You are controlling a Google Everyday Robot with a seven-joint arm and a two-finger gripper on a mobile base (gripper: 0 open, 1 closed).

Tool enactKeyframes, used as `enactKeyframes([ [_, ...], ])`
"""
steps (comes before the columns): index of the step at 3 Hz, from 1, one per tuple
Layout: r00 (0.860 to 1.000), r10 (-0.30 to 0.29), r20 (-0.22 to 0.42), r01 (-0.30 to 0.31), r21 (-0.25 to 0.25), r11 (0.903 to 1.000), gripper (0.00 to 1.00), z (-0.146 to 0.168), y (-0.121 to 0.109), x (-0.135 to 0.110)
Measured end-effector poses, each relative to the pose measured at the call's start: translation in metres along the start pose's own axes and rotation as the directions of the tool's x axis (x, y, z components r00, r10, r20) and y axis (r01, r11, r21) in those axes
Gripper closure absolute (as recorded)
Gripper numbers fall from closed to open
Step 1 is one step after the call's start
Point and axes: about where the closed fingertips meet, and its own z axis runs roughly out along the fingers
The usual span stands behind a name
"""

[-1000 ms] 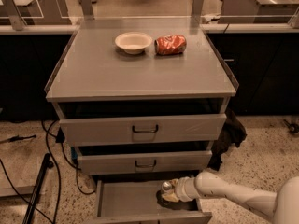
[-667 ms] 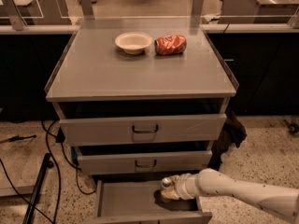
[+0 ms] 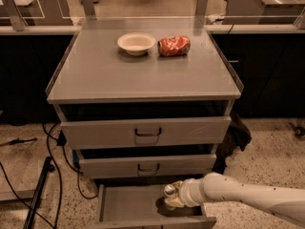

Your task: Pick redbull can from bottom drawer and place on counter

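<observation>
A white bowl (image 3: pixel 136 43) and a squashed red can (image 3: pixel 174 46) sit near the back edge of the grey counter (image 3: pixel 143 78). Below its front edge, in the open bottom drawer (image 3: pixel 125 206), the gripper (image 3: pixel 172 199) holds the redbull can (image 3: pixel 169 191) tight between its fingers.

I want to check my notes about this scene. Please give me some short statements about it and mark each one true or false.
1. The bottom drawer is open. True.
2. The gripper hangs above the counter. False: it is low in the bottom drawer, at the redbull can.
3. A bowl stands on the counter. True.
4. The crushed can lies left of the bowl in the picture. False: it lies right of the bowl.
5. The redbull can is on the counter. False: it is in the bottom drawer.
</observation>
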Motion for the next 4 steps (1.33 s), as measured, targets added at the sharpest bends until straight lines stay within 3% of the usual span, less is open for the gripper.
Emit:
enactKeyframes([
  [1,1.0,-0.016,0.01,0.016,-0.012,0.9998,1.0,-0.016,0.005,-0.014],
  [2,0.999,-0.035,0.038,0.036,-0.011,0.9993,1.0,-0.058,0.02,-0.054],
  [3,0.997,-0.046,0.055,0.047,-0.015,0.9988,1.0,-0.108,0.062,-0.119],
  [4,0.992,-0.112,0.049,0.111,0.039,0.9931,1.0,-0.142,0.062,-0.161],
])
